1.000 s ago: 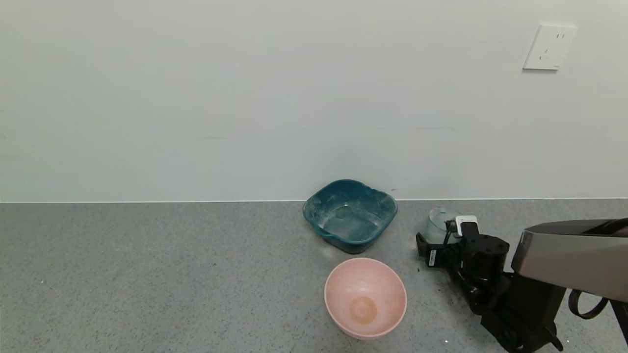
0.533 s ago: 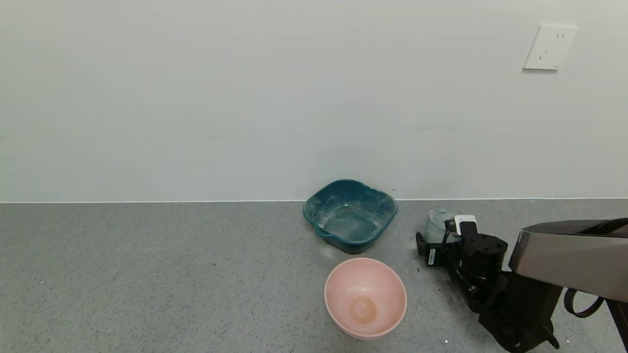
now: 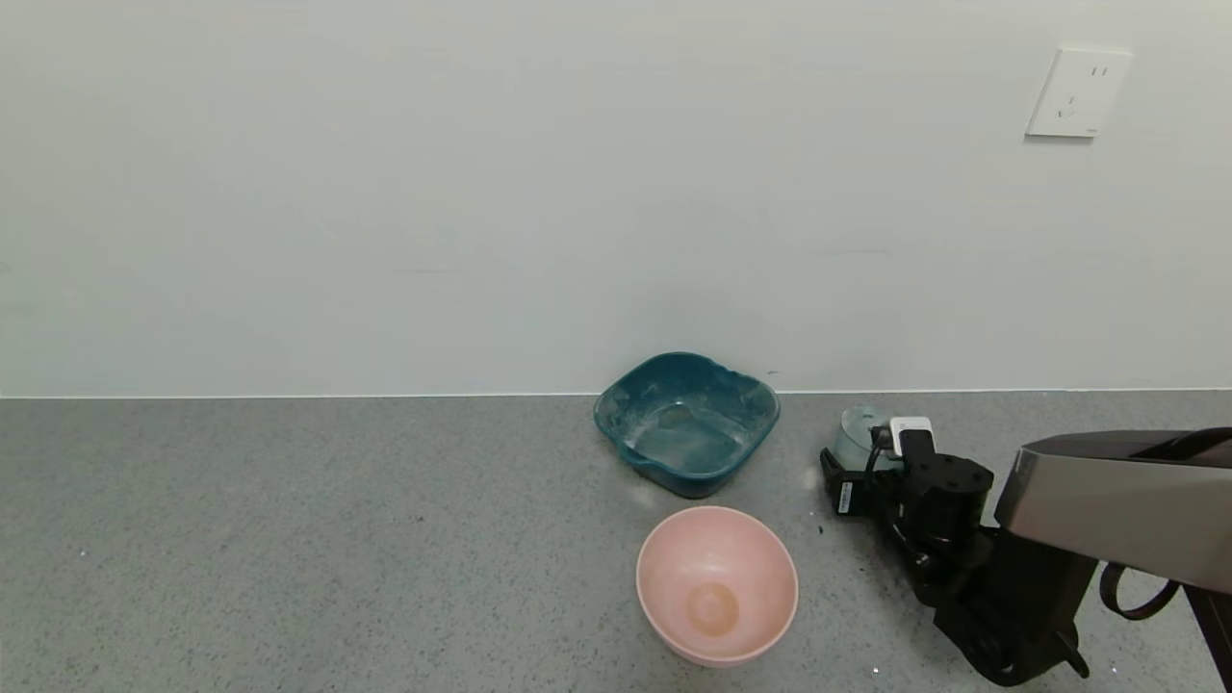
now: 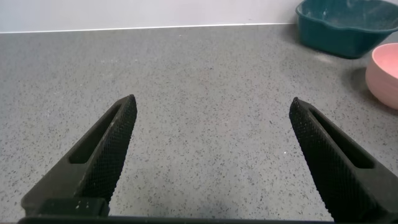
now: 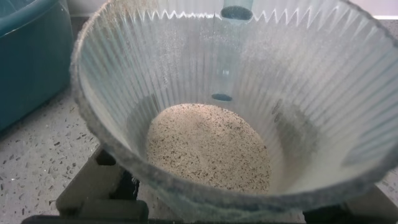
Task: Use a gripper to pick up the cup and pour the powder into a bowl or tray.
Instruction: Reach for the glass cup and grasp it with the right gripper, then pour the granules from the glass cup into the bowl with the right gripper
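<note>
The cup [image 3: 857, 435], a clear ribbed tumbler, stands on the grey counter to the right of the dark teal basin [image 3: 686, 423]. My right gripper [image 3: 859, 474] has closed on the cup, with its jaws on either side of the cup's lower body. In the right wrist view the cup [image 5: 236, 118] fills the picture, with a dusty film on its walls and a pale speckled patch [image 5: 208, 146] at its bottom. I cannot tell whether that patch is powder or the counter seen through the base. One finger [image 5: 93, 186] shows beside the cup. My left gripper [image 4: 211, 124] is open and empty over bare counter.
A round pink bowl [image 3: 717, 585] with an orange-brown stain stands in front of the basin, left of my right arm. The wall runs close behind the basin and the cup. The basin [image 4: 345, 25] and the pink bowl [image 4: 385, 74] also show far off in the left wrist view.
My right gripper has moved a little farther forward around the cup, so it hides more of it. The cup still stands on the counter. The bowls have not moved.
</note>
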